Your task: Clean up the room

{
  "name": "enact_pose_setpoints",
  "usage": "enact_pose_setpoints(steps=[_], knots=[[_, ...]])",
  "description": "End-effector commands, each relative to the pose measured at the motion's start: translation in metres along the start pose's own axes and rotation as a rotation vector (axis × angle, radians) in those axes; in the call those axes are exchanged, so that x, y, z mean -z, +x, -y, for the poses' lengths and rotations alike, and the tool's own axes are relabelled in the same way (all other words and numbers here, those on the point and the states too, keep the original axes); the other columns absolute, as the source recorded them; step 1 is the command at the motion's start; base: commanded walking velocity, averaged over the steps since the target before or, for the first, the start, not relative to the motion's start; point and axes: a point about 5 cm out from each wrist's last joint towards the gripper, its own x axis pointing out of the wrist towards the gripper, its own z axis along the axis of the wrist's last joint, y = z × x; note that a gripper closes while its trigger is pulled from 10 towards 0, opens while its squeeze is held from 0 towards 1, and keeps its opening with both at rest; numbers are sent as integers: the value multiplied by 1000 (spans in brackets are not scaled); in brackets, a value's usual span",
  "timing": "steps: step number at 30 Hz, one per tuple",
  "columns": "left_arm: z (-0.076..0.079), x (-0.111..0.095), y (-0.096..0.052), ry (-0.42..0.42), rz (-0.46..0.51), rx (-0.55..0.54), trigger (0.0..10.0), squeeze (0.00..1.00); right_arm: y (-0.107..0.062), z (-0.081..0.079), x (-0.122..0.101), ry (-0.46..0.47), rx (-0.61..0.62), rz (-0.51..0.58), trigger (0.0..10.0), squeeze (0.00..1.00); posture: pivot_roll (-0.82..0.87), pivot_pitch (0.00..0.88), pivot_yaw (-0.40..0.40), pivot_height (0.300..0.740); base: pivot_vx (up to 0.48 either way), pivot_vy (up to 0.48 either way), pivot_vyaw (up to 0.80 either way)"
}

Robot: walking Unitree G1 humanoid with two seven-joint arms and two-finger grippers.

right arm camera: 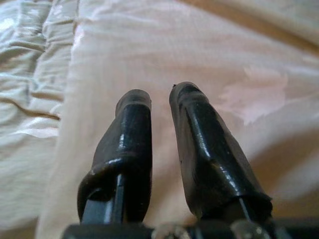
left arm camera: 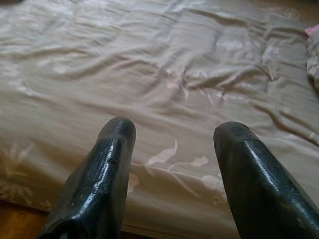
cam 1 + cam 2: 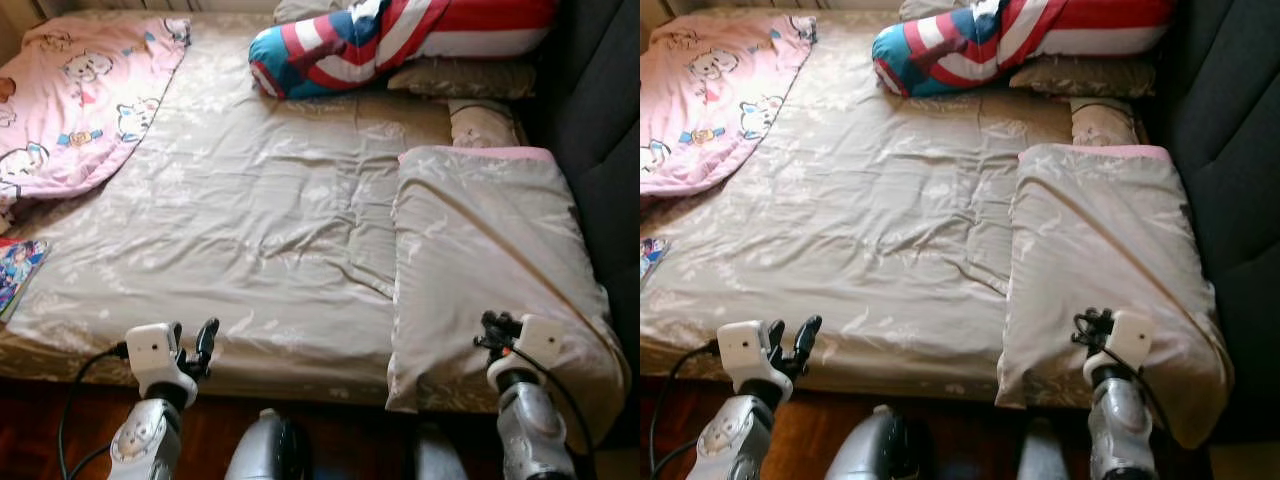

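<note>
Hovering at the near edge of the bed (image 3: pixel 250 250), my left gripper (image 2: pixel 172 149) has its fingers spread wide over the beige sheet and holds nothing; my right gripper (image 1: pixel 159 107) sits over the near corner of the folded quilt (image 3: pixel 480 260) with fingers nearly together, a thin gap showing, nothing pinched that I can see. My worry: a grab at that corner could drag the fold open or pull the quilt off the edge, since it already overhangs. A comic book (image 3: pixel 18 272) lies at the left edge. Farther back, the pink cartoon blanket (image 3: pixel 85 95) is crumpled on the left, and a striped bolster (image 3: pixel 380 35) rests on flat pillows (image 3: pixel 460 78). I see no containers anywhere.
</note>
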Motion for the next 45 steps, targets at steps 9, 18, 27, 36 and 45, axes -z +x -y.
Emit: enact_pose_setpoints(steps=[9,18,27,36,45], knots=[[-19,33,-9,-37,-127,-77,10000,0,-10,4,28,24,29,-127,10000,0,9,159,56,740,0,0,0],[-32,79,-19,39,-348,-89,10000,0,-32,14,67,-56,30,-348,10000,0,13,146,54,740,0,0,0],[-44,114,-49,124,-548,-90,10000,0,-48,37,78,-75,119,-397,10000,0,-2,155,51,740,0,0,0],[-45,137,-71,145,-701,-104,10000,0,-45,12,84,-82,31,-419,10000,0,-2,155,46,740,0,0,0],[-47,138,-72,148,-713,-98,10000,0,-40,7,80,-85,8,-395,10000,863,-11,160,47,740,0,0,0]])
